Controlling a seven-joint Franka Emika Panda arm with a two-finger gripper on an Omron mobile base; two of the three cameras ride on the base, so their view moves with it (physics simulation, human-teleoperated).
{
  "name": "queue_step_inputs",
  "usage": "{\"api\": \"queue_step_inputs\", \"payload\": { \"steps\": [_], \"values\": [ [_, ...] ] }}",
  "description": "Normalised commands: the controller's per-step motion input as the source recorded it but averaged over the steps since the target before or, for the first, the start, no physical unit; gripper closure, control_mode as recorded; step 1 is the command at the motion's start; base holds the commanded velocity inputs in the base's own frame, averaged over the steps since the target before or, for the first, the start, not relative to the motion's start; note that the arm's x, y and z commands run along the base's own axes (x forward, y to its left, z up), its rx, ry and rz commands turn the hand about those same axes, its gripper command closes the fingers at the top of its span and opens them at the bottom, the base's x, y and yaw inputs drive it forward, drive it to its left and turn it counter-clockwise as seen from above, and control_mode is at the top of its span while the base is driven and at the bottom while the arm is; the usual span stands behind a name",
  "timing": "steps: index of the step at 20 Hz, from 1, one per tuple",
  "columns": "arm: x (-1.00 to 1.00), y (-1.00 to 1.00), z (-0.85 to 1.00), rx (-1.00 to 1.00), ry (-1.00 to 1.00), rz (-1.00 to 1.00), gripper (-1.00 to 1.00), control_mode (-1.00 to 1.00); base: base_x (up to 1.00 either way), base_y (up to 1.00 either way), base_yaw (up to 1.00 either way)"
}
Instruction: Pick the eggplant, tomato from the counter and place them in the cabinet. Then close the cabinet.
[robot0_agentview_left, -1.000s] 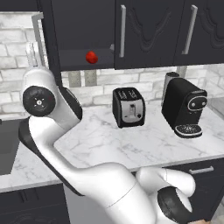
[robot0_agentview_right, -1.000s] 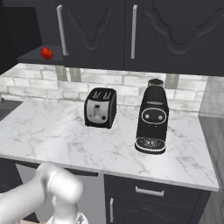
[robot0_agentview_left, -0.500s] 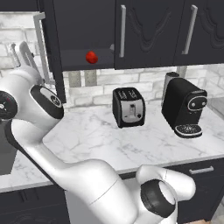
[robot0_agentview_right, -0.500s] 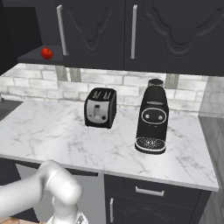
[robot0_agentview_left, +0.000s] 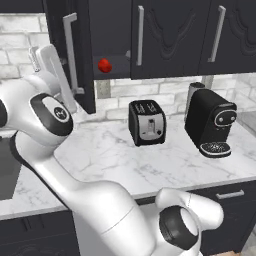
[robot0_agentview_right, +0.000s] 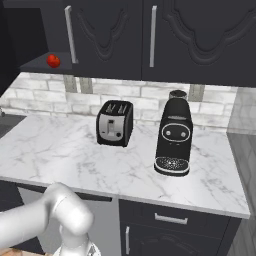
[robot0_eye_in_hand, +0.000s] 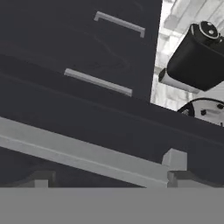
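The tomato (robot0_agentview_left: 104, 65) (robot0_agentview_right: 53, 61) rests on the bottom shelf of the black cabinet (robot0_agentview_left: 165, 35) (robot0_agentview_right: 115, 35), whose left door (robot0_agentview_left: 82, 55) stands swung open. My gripper (robot0_agentview_left: 42, 54) is raised just left of that door, on its outer face, near the long silver handle (robot0_agentview_left: 70, 50). In the hand view the handle (robot0_eye_in_hand: 87, 153) runs across right in front of my gripper (robot0_eye_in_hand: 111, 180), which is open with nothing in it. The eggplant is hidden. The marble counter (robot0_agentview_left: 110, 160) (robot0_agentview_right: 60, 155) lies below.
A black toaster (robot0_agentview_left: 146, 122) (robot0_agentview_right: 114, 123) and a black coffee machine (robot0_agentview_left: 210, 122) (robot0_agentview_right: 174, 137) (robot0_eye_in_hand: 197, 57) stand at the back of the counter. A dark sink (robot0_agentview_left: 7, 170) is at the far left. The other cabinet doors are shut.
The arm has swung to the right, bringing the hand from left of the open door up close to its handle. The jaws stay open. The tomato has not moved.
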Motion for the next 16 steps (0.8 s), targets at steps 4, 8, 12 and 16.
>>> {"api": "queue_step_inputs", "payload": {
  "steps": [4,8,12,16],
  "values": [
    [0.67,-0.75,0.00,0.00,0.04,-0.18,-1.00,-1.00,0.00,0.00,0.00],
    [0.96,-0.75,0.00,0.00,0.03,-0.07,-1.00,-1.00,0.00,0.00,0.00],
    [1.00,-0.78,0.00,0.01,0.01,0.00,-1.00,-1.00,0.00,0.00,0.00],
    [1.00,-0.74,0.00,0.03,0.00,0.02,-1.00,-1.00,0.00,0.00,0.00]
  ]
}}
